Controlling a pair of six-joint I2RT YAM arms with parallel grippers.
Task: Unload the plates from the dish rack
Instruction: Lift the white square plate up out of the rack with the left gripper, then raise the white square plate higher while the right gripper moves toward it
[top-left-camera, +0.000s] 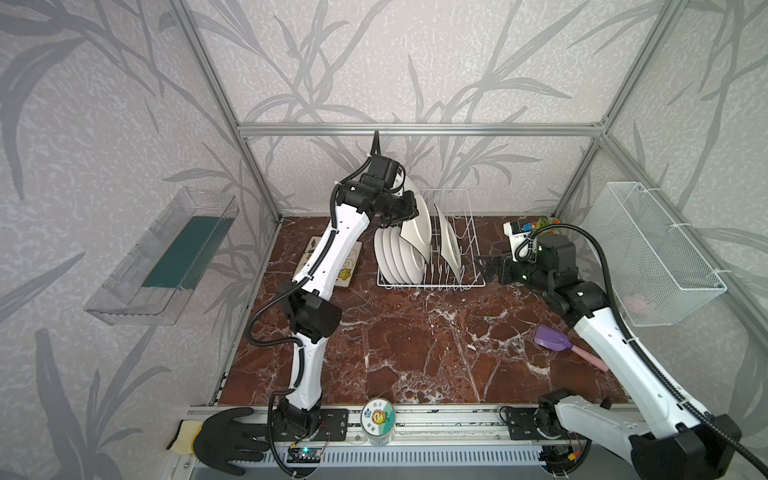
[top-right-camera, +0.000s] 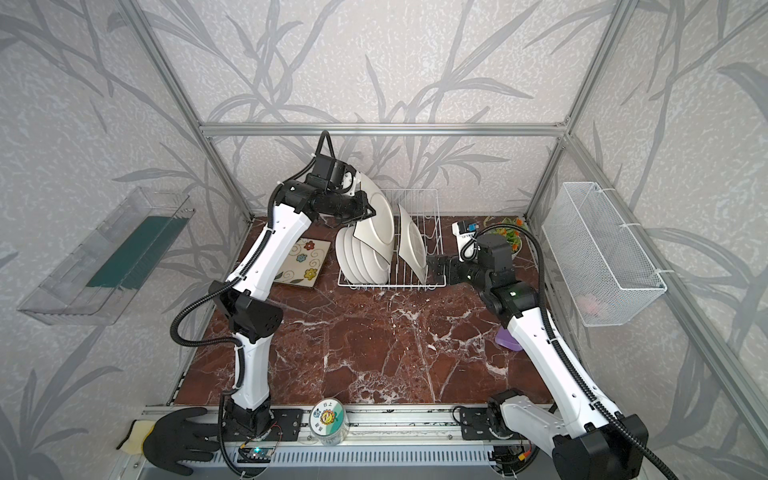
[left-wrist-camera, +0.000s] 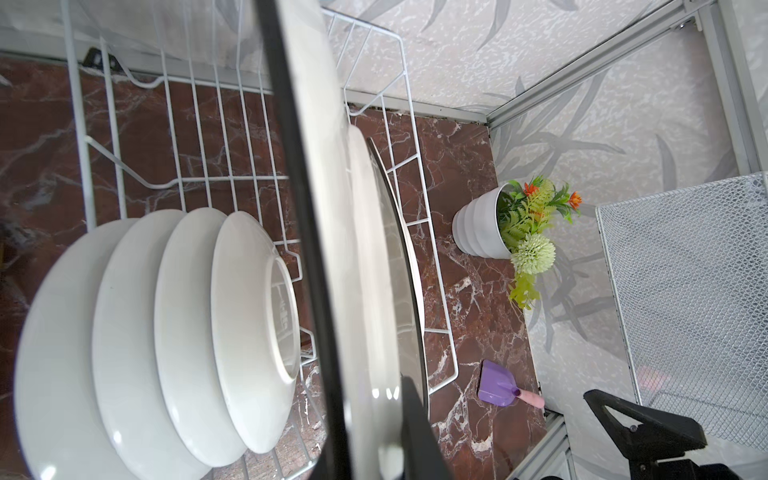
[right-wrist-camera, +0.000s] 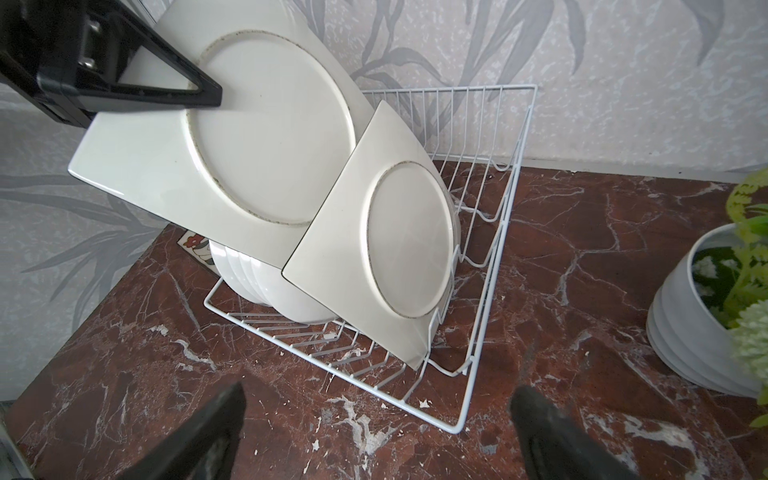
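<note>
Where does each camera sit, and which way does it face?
Top views: high over the front rail, looking down toward the back wall; both arms show, left pincer shut on a square plate at the dish rack.
Left wrist: on the raised left arm, looking down that plate's edge into the rack; its own fingers show.
Right wrist: raised beside the rack, facing across it; the open right pincer tips show.
Shared: both wrist views see the round plates standing in the rack.

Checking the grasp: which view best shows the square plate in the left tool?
The right wrist view: the square plate shows most of its underside, with the left tool clamped on its edge. Both top views show it partly behind the arm; the left wrist view sees it nearly edge-on.
</note>
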